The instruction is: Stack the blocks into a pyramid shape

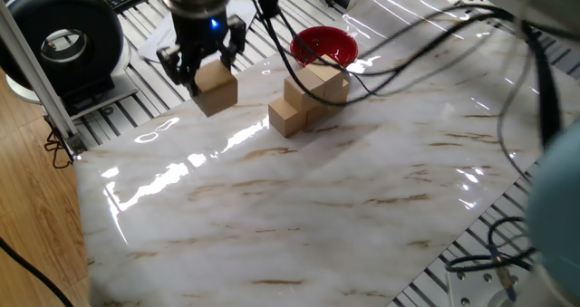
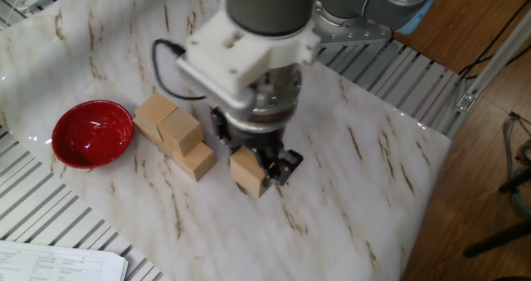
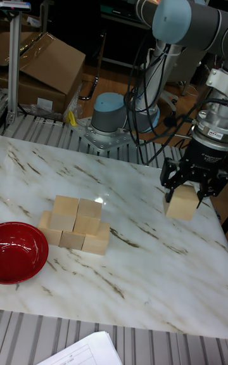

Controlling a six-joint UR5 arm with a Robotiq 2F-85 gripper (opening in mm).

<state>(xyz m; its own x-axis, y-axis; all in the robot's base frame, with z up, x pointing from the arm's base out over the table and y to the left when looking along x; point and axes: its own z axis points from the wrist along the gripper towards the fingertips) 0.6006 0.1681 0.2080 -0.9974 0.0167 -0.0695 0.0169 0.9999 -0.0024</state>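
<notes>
1. Red bowl (image 3: pixel 21 251): sits at the left edge of the marble bench (image 3: pixel 139 276) in the tall fixed view, its left rim cut off by the frame. In one fixed view a cable crosses in front of it.
2. Stacked blocks (image 3: pixel 73 224): just beside the bowl, toward the bench's middle. The tall fixed view shows three cubes in the bottom row and two on top, five in all. The other fixed view (image 2: pixel 174 136) shows only some faces, so the count cannot be confirmed there. In one fixed view (image 1: pixel 306 94) cables cross the stack and partly hide it.
3. Held block (image 3: pixel 182 203): well apart from the stack, near the bench's right edge in the tall fixed view. Its underside is well clear of the bench.
4. Gripper (image 3: pixel 192 188): points straight down, fingers clamped on opposite sides of the held block's upper part; the jaws stand one block-width apart. The block's top face is only partly hidden by the fingers.
5. Arm: wrist vertical over the gripper; the upper links leave the frame in both fixed views.
</notes>
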